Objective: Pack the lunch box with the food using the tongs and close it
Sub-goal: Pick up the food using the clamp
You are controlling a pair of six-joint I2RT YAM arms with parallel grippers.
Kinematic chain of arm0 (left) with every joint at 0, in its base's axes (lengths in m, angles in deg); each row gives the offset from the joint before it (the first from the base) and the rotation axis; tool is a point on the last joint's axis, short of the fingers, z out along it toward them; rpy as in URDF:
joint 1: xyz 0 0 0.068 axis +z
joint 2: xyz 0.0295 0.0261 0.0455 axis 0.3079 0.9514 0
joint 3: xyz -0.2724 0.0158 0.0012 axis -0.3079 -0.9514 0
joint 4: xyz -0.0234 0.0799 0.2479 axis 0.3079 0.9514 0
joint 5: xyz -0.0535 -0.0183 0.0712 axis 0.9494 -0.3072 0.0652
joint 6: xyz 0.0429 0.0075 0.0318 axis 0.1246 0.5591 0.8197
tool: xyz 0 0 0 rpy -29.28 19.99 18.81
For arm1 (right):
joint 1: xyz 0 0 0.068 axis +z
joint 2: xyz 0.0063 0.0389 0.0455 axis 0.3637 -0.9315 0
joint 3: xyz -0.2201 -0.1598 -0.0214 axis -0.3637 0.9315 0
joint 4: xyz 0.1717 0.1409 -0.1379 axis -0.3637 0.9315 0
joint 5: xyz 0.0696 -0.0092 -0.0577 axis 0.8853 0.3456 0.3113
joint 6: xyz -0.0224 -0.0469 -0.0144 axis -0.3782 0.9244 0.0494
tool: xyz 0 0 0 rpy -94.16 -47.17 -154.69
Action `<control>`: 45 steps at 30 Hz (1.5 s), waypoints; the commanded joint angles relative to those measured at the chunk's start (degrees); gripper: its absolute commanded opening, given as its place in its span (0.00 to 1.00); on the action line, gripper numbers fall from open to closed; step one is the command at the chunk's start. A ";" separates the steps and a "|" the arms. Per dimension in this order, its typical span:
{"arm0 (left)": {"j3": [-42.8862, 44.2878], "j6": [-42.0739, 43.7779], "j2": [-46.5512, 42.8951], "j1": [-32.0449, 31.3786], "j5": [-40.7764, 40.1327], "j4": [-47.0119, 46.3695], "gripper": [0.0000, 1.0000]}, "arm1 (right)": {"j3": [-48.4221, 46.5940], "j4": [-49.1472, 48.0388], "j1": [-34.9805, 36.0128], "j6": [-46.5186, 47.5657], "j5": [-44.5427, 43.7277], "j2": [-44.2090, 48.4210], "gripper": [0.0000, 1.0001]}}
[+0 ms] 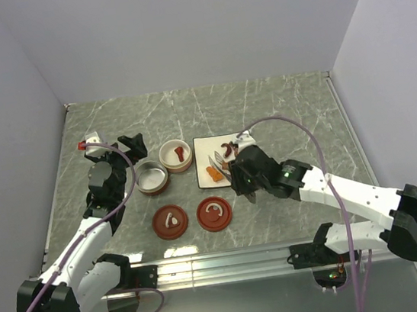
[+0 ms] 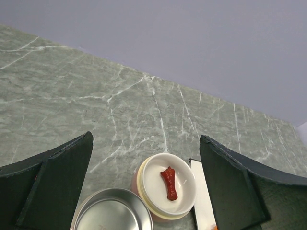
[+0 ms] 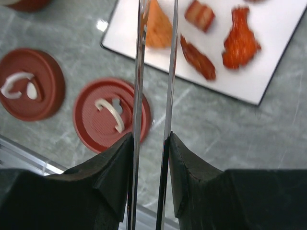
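Note:
The tongs [image 3: 139, 72] run up the middle of the right wrist view, and my right gripper [image 3: 149, 139] is shut on their two thin metal arms. Their tips are slightly apart at an orange piece of food [image 3: 158, 28] on the white plate [image 3: 268, 72]. More food lies there: a brown strip [image 3: 196, 58] and a red-orange chunk [image 3: 240, 38]. The lunch box shows as two round containers: a pink bowl [image 2: 144, 177] with one red piece [image 2: 169, 183] inside, and a bare metal bowl [image 2: 112, 213]. My left gripper [image 2: 146, 139] hangs open above them, holding nothing.
Two red-brown lids [image 1: 170, 222] [image 1: 214, 214] with white handles lie in front of the bowls, near the table's front rail. The plate [image 1: 205, 173] sits just right of the pink bowl [image 1: 176, 155]. Grey walls close in the marble table on three sides.

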 commanded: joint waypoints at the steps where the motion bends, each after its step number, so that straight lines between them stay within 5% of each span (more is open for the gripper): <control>1: 0.41 -0.39 -1.33 0.37 1.17 -2.34 0.99 | 2.72 -0.08 1.22 -4.98 -1.96 4.85 0.42; 12: 0.41 -0.57 -1.15 0.46 1.44 -2.43 0.99 | 5.81 -0.87 2.63 -5.95 -0.81 9.34 0.48; 34: 0.41 -0.48 -1.33 0.46 1.44 -2.34 0.99 | 6.86 -2.37 3.33 -6.30 1.12 2.40 0.49; 45: 0.15 -0.65 -1.59 0.46 1.26 -2.43 0.99 | 2.57 -0.52 3.51 -4.55 -2.31 1.35 0.28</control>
